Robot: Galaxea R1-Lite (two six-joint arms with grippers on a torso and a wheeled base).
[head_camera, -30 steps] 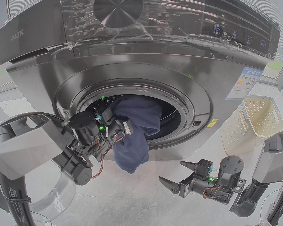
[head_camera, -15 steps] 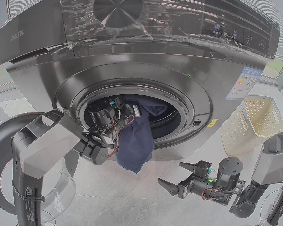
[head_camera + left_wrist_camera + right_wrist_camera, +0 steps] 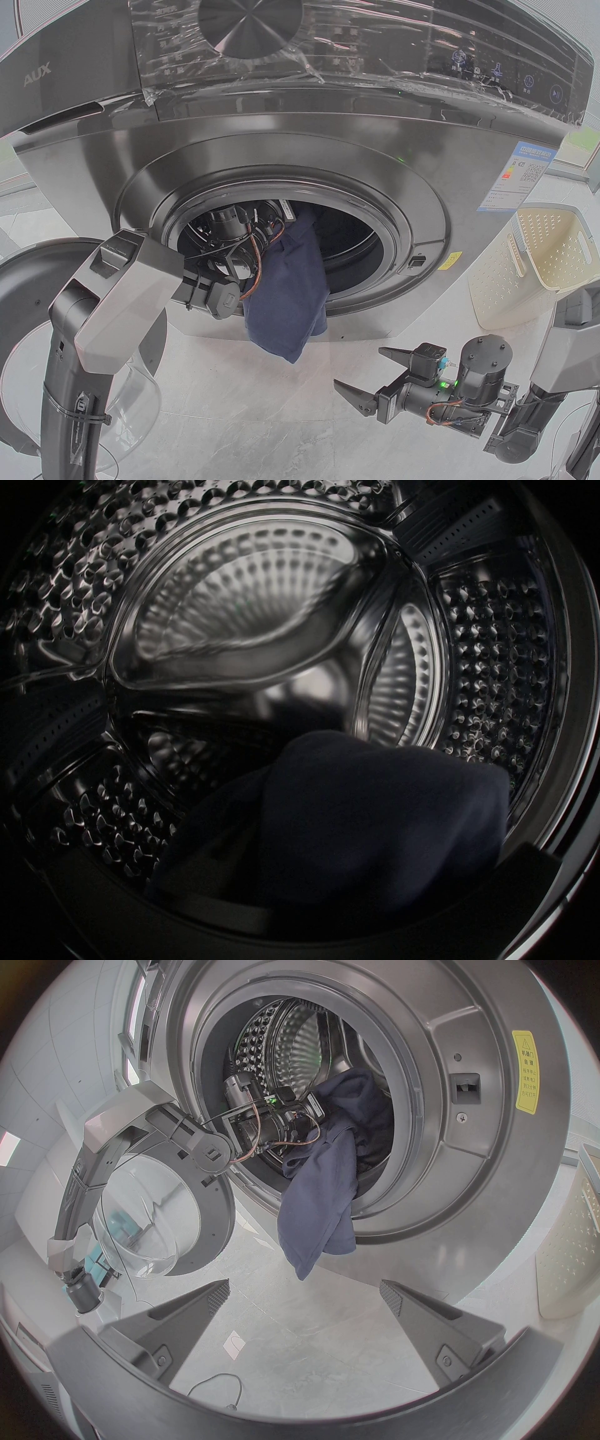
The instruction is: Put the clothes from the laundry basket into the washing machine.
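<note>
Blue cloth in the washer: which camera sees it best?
The right wrist view: it shows nearly the whole blue cloth, from the bunch inside the washing machine to the dangling end. In the head view the left arm hides part. In the left wrist view it is a dark lump in the drum.

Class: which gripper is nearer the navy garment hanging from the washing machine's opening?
Left. The left gripper is inside the washing machine opening, at the top of the navy garment; the right gripper, open, is lower and to the right, clear of it.
</note>
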